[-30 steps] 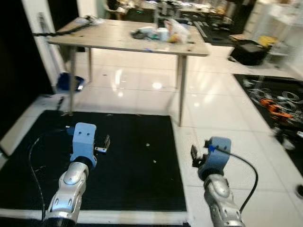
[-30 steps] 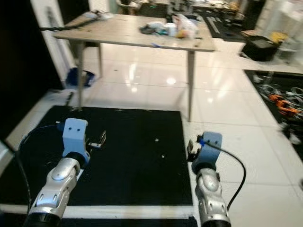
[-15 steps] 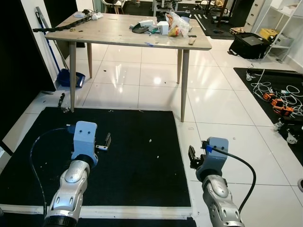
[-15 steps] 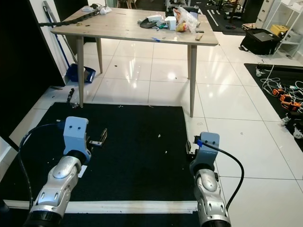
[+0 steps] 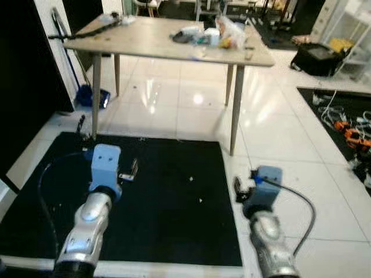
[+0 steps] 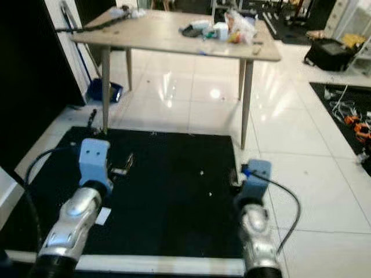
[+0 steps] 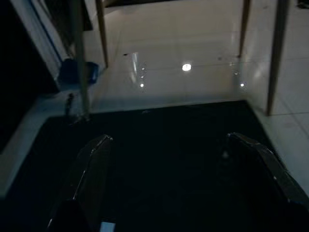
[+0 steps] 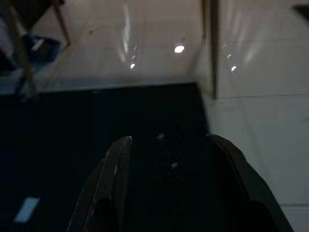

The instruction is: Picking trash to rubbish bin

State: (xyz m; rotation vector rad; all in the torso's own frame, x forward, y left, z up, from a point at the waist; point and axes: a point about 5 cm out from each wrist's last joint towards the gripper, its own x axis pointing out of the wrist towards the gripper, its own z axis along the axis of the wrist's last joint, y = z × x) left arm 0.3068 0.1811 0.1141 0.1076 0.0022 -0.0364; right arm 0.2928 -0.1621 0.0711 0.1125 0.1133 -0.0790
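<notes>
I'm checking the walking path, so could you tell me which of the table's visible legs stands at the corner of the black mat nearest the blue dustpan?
The front-left leg of the table: its foot meets the black mat at the far-left corner, beside the blue dustpan. The front-right leg stands at the opposite far corner.

You have a pile of trash [image 5: 217,36] on the far end of the wooden table [image 5: 145,43]: a crinkled clear bag with yellow and red inside, a white cup beside it, and dark scraps, all lying close together.
</notes>
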